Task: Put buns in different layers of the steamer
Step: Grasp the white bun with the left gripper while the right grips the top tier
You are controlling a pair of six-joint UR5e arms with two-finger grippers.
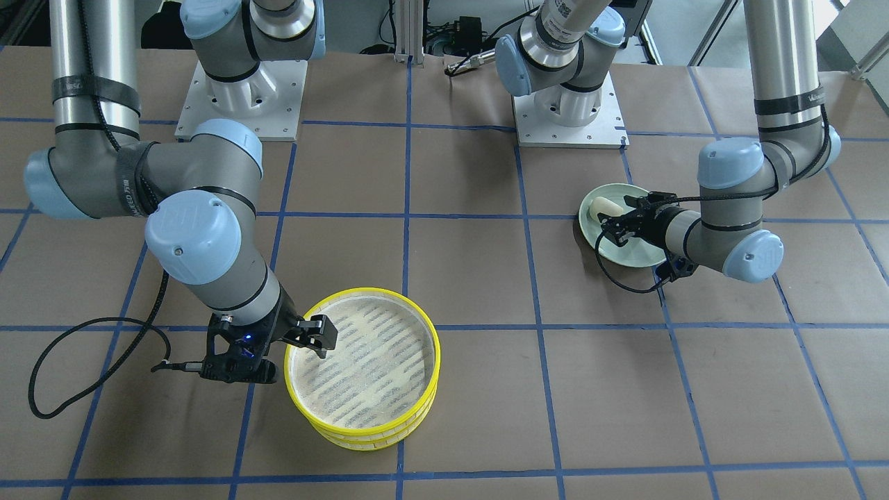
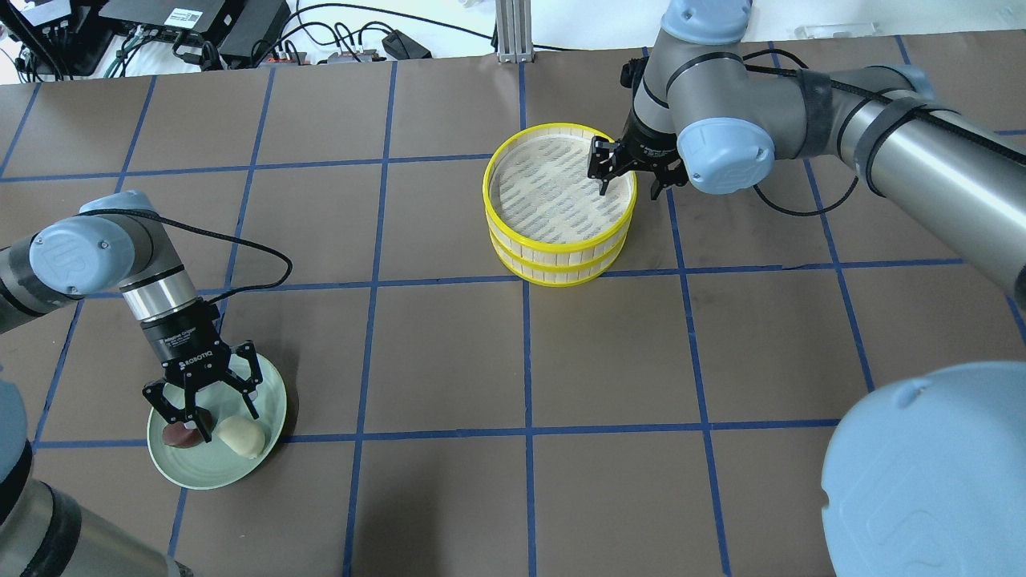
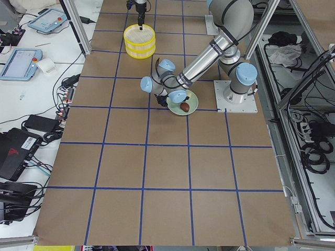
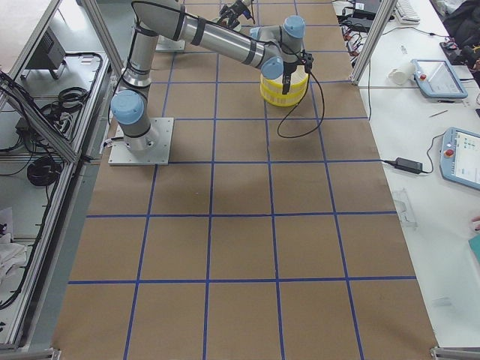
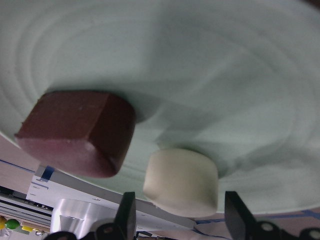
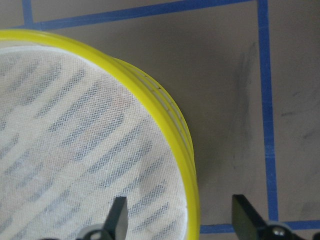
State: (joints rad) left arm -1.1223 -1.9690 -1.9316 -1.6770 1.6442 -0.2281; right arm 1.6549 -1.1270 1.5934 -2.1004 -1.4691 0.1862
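Observation:
The cream-white bun (image 2: 240, 435) and the dark reddish-brown bun (image 2: 180, 435) lie side by side on a pale green plate (image 2: 268, 397). My left gripper (image 2: 212, 415) is open just above them. In the left wrist view the cream bun (image 5: 182, 182) sits between the fingers and the brown bun (image 5: 80, 132) is off to one side. The steamer (image 2: 561, 200) has its two yellow-rimmed layers stacked, and the top floor is bare. My right gripper (image 2: 629, 175) is open and straddles the top rim (image 6: 170, 125), one finger inside and one outside.
The table is brown paper with a blue tape grid. The two arm bases (image 1: 239, 97) (image 1: 569, 111) stand on plates at the robot's side. A black cable (image 1: 83, 389) hangs in a loop beside the right wrist.

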